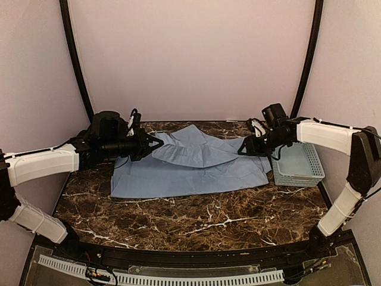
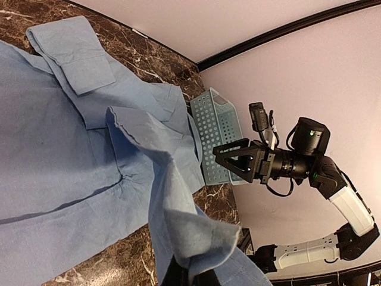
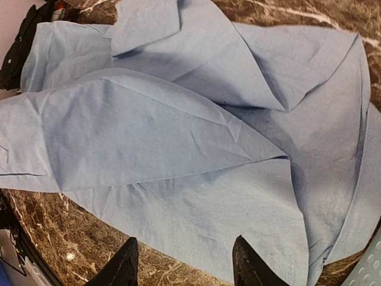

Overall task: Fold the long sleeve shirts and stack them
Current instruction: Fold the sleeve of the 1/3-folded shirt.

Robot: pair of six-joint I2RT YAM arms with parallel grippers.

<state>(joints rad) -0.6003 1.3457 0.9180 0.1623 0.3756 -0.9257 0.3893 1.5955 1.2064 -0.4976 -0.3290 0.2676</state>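
The left arm [image 1: 41,164] is reaching in from the left side, its forearm running nearly level above the table [image 1: 178,220]. The left gripper [image 1: 156,143] is pointing toward the middle. Its jaws are pinching closed on a fold of the light blue shirt [image 1: 190,170]. In the left wrist view the cloth is rising in a crumpled ridge from the marble up into those jaws at the bottom edge, where only dark bits of the fingers are showing. The rest of the shirt is lying spread out ahead of and below the jaws, with a cuffed sleeve [image 2: 83,59] stretching away from them on the far side.

The right arm [image 1: 333,136] is bending up from its base with the elbow high, then reaching in level from the right. The right gripper [image 1: 243,149] is hovering just above the shirt's right edge, its jaws standing apart with nothing between them. In the right wrist view the two fingertips [image 3: 126,262] are framing the shirt's near hem and a strip of marble beneath. The basket [image 1: 297,170] is sitting just behind this gripper, beside the shirt's edge.
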